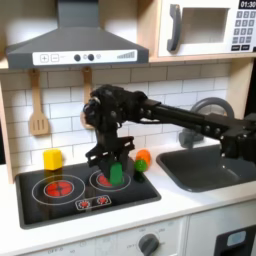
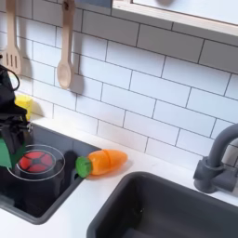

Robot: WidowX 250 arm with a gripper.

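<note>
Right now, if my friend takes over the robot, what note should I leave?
Gripper: down over the right burner of the toy stove, jaws clamped around a green object, held just above the stove.
Toy carrot: lying on the counter between stove and sink.
Yellow block: behind the stove by the wall.
Done: gripper reached the green object.
Left: it is not set down.

I am showing as black all over in both exterior views; my arm is running as blocky matte segments joined by rounded, bulkier housings; my gripper is ending in two slim dark fingers beneath a chunky black wrist block; my edges are blurring too much for screws, cables or markings to be telling apart.
</note>
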